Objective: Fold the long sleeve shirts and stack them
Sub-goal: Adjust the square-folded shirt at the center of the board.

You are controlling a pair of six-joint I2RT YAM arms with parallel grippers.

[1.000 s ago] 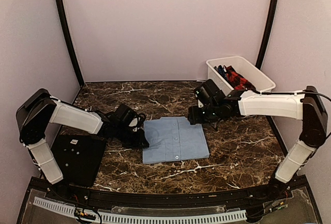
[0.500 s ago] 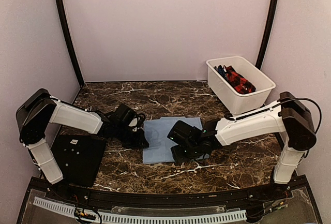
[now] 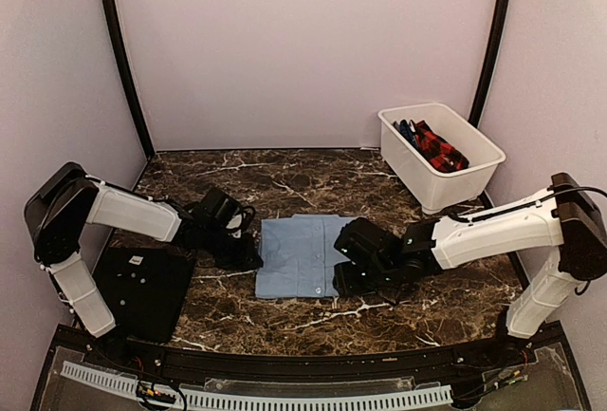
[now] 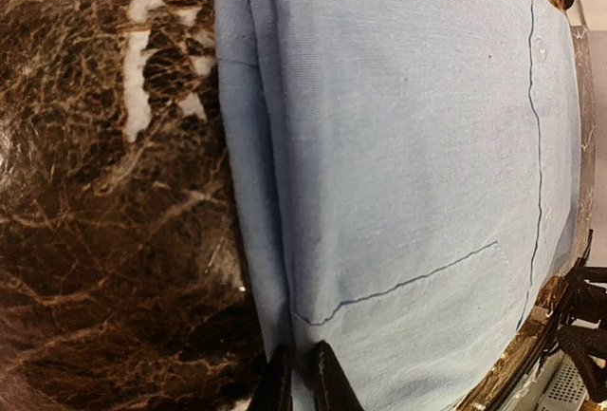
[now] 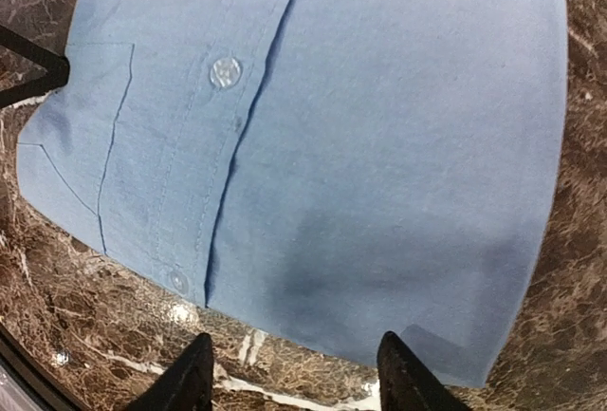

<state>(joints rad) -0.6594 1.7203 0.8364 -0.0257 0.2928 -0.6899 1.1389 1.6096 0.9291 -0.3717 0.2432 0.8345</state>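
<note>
A plain light-blue long sleeve shirt (image 3: 299, 256) lies folded in the middle of the marble table, placket and buttons up. My left gripper (image 3: 248, 252) is shut on the shirt's left folded edge (image 4: 275, 269); its fingers (image 4: 322, 382) pinch the cloth near the chest pocket seam. My right gripper (image 3: 346, 273) is open just above the shirt's right side; its fingertips (image 5: 194, 373) straddle the near edge of the cloth (image 5: 379, 174). Red-black checked and dark blue shirts (image 3: 432, 145) lie in the white bin.
A white plastic bin (image 3: 474, 162) stands at the back right. A flat black square mat (image 3: 142, 288) lies at the front left beside the left arm. The table is dark brown marble (image 3: 436, 288) with purple walls around.
My right arm swept from the shirt's far right corner down across it and now hovers at its right side. The shirt is narrower and shifted slightly left. The left gripper moved slightly left.
</note>
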